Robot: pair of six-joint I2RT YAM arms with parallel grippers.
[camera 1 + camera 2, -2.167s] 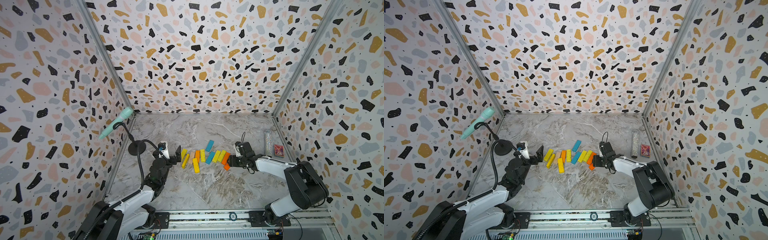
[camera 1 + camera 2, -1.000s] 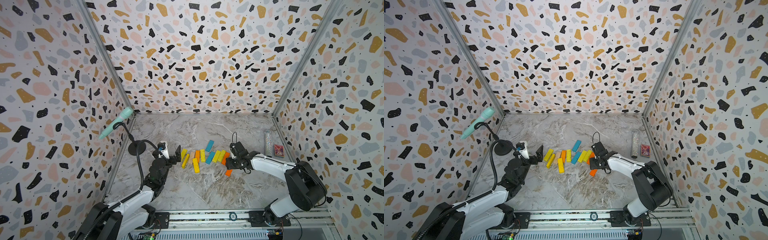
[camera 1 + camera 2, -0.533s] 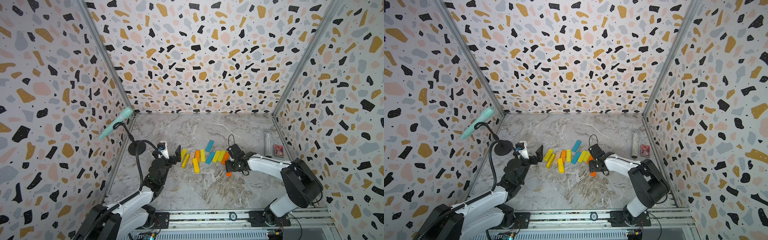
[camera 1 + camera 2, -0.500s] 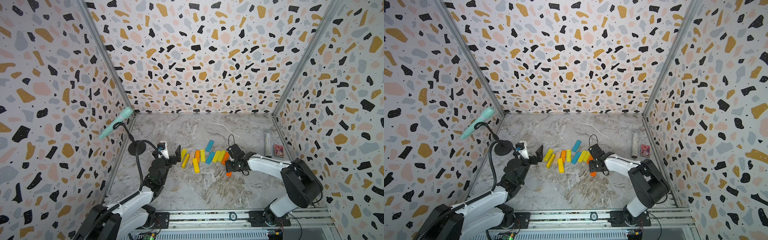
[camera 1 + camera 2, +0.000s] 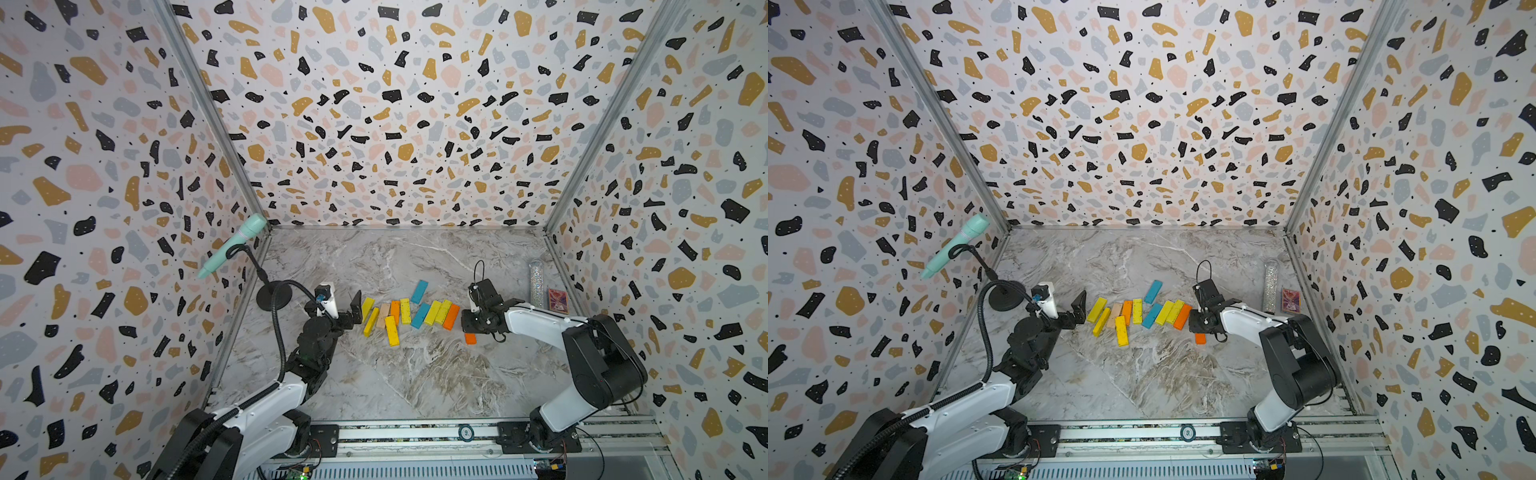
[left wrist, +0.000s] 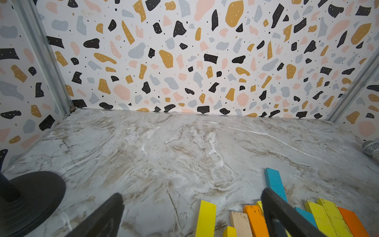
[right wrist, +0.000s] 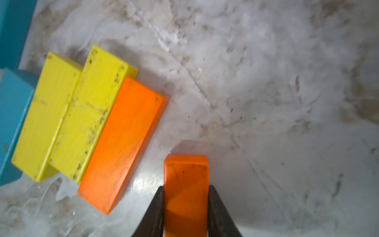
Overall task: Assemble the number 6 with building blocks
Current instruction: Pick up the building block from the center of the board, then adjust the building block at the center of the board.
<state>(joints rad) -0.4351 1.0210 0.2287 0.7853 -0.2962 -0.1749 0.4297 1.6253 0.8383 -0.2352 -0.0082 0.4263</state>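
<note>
Several building blocks (image 5: 409,313) (image 5: 1138,313), yellow, orange, blue and one pale, lie in a loose row mid-table. My right gripper (image 5: 471,329) (image 5: 1200,327) (image 7: 185,189) is shut on a separate orange block (image 5: 470,338) (image 5: 1200,338) (image 7: 185,176) just right of the row and nearer the front, low over the marble. Both black fingers (image 7: 158,205) press its long sides. At the row's left end my left gripper (image 5: 343,309) (image 5: 1065,311) (image 6: 192,195) is open and holds nothing. A yellow block (image 6: 206,217) lies ahead of its jaws.
A glittery tube (image 5: 537,282) and a small red box (image 5: 557,300) stand by the right wall. A black stand base (image 5: 272,295) (image 6: 28,201) with a mint microphone (image 5: 232,245) sits by the left wall. Patterned walls close three sides.
The right gripper's jaws have closed onto the lone orange block. The left arm and the row of blocks have not moved.
</note>
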